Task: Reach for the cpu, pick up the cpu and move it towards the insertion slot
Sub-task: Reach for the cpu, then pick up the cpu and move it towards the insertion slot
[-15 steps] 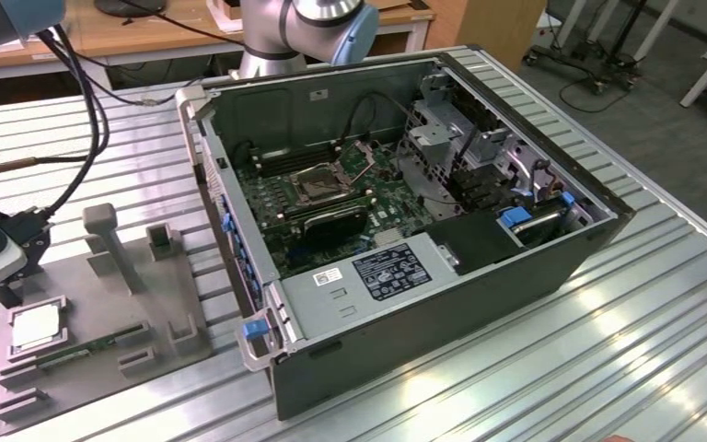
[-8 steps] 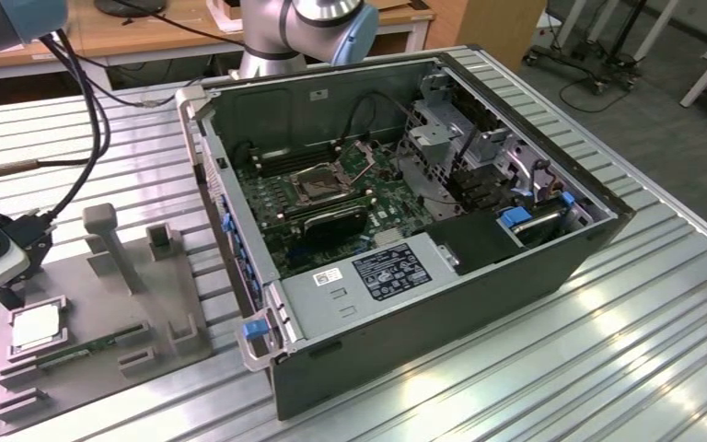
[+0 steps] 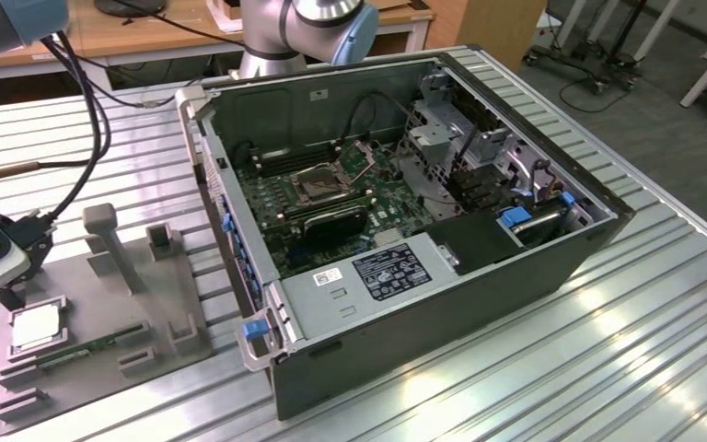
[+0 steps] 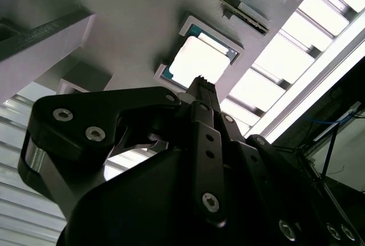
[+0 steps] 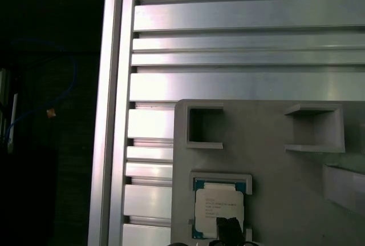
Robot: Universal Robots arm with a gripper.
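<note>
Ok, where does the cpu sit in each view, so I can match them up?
Exterior view: the cpu lies in a recess of the grey holder, at the exterior view's lower left, close by the gripper.
Second wrist view: the cpu sits in its recess, just beyond the gripper.
First wrist view: the cpu sits in its recess, the gripper's dark tip overlapping one edge.
Shared landmark: the holder's framed recess around the cpu.
</note>
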